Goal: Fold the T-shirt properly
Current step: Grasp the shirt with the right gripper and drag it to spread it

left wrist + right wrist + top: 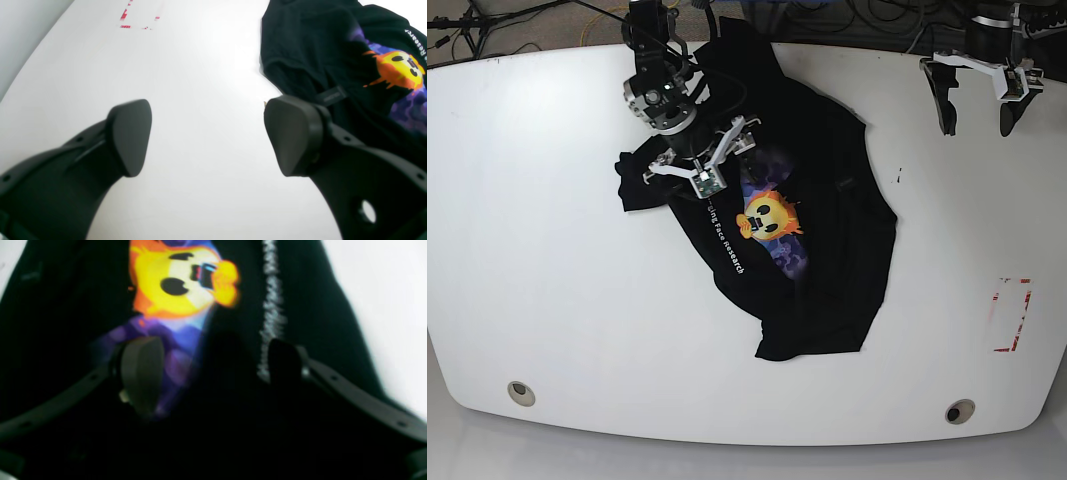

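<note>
The right hand [213, 373] hangs open, fingers spread, just above the T-shirt [817, 200], over the print near the collar end. The left hand [206, 136] is open too, over bare white worktop [557, 300] off beside the shirt's edge. The shirt lies crumpled, print up, mid-worktop.

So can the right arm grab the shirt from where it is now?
Probably yes. The right gripper hangs open right over the T-shirt, near the emoji print, and nothing sits between them. The left gripper is open too, off to the side over bare table.
</note>
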Controlling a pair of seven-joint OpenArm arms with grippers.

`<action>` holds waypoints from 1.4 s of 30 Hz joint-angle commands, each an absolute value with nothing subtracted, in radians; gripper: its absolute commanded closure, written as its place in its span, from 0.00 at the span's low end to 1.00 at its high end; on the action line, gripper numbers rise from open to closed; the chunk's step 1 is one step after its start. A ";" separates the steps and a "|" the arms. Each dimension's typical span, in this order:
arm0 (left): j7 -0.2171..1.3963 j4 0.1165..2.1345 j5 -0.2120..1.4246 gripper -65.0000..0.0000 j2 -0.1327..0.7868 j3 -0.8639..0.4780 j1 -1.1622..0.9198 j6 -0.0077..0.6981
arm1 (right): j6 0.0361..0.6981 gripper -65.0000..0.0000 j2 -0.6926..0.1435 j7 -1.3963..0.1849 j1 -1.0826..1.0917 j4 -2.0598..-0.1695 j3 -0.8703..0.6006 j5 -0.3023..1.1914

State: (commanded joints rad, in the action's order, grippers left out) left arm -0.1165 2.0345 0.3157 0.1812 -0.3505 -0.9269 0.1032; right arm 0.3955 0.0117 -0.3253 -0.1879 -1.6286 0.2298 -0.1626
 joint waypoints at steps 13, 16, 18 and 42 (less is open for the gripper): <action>-0.124 2.039 0.317 0.18 0.182 -0.353 -0.926 0.107 | 0.393 0.24 -0.042 -0.298 -0.094 -1.517 0.269 -0.164; -0.126 2.038 0.317 0.18 0.181 -0.352 -0.927 0.107 | 0.396 0.24 -0.042 -0.297 -0.090 -1.516 0.230 -0.165; -0.126 2.039 0.317 0.18 0.181 -0.353 -0.928 0.107 | 0.397 0.23 -0.042 -0.297 -0.089 -1.519 0.205 -0.164; -0.119 2.033 0.320 0.18 0.182 -0.355 -0.938 0.112 | 0.378 0.50 0.000 -0.266 -0.193 -1.603 0.182 -0.173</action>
State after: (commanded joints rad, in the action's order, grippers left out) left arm -0.1191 2.0331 0.3199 0.1818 -0.3552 -0.9382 0.1116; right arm 0.3776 0.0001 -0.2660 -0.1934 -1.6031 0.1821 -0.1734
